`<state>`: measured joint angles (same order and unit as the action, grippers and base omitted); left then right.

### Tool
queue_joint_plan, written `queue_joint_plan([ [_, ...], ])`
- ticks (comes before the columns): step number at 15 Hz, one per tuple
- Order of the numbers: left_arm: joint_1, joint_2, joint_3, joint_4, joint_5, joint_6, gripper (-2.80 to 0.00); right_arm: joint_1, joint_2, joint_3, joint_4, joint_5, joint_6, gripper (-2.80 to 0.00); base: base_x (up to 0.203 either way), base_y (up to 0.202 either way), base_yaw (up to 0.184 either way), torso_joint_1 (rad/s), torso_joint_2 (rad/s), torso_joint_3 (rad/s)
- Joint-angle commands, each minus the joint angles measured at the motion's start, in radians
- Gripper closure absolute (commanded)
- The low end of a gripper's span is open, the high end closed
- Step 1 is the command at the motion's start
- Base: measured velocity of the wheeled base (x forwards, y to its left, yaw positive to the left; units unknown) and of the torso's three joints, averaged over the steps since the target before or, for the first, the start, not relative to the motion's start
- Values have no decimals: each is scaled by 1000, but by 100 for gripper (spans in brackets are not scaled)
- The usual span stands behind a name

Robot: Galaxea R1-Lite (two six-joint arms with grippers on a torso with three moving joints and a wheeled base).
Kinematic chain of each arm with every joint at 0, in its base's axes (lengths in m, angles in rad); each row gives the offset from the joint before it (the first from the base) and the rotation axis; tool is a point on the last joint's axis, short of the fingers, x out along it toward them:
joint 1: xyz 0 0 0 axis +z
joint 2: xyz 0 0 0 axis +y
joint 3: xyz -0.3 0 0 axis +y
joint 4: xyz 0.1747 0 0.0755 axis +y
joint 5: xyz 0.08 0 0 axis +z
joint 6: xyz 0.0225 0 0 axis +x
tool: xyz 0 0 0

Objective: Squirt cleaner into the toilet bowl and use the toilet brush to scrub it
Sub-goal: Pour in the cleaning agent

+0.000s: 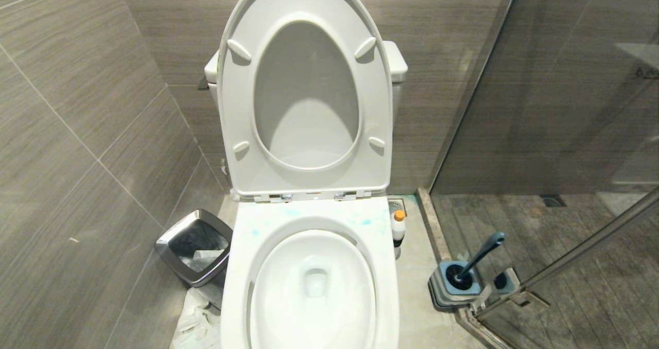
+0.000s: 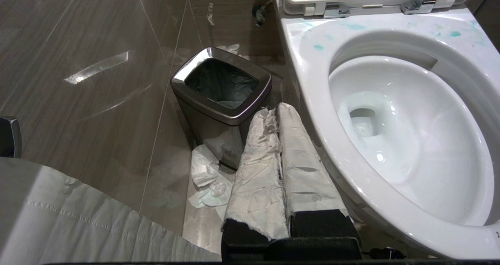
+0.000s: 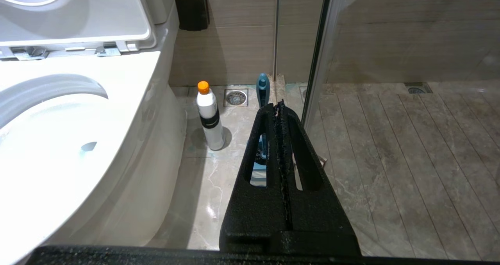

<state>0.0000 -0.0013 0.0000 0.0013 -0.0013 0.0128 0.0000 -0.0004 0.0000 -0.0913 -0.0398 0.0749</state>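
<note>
Both claws pressed together, cleaner [image 3: 210, 116] upright beside toilet bowl [image 1: 242, 266], toilet brush [image 1: 476, 259] apparently leaning handle-up.

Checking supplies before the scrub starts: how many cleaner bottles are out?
1. The cleaner stands upright on the floor at the right of the toilet bowl, near the back wall; the toilet brush is further right. Any bottle behind the bowl would be hidden.

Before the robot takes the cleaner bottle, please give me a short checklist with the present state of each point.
1. Toilet lid and seat up, bowl open: ok.
2. Cleaner bottle upright on the floor beside the toilet, orange cap on: ok.
3. Brush standing in its holder: ok.
4. Right hand shut and empty, must open first: not ok.
5. Left hand shut, empty, beside the bin: ok.
6. Bottle full enough: cannot tell.
</note>
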Motion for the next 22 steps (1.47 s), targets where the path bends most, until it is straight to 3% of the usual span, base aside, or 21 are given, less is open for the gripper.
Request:
queue_joint_plan([
  [1,0,1,0,2,1,0,0,0,0,25,-1,0,0,0,0,0,0,0,0,0],
  [22,0,1,0,0,1,3,0,0,0,25,1,-2,-3,0,0,0,0,1,1,-30],
])
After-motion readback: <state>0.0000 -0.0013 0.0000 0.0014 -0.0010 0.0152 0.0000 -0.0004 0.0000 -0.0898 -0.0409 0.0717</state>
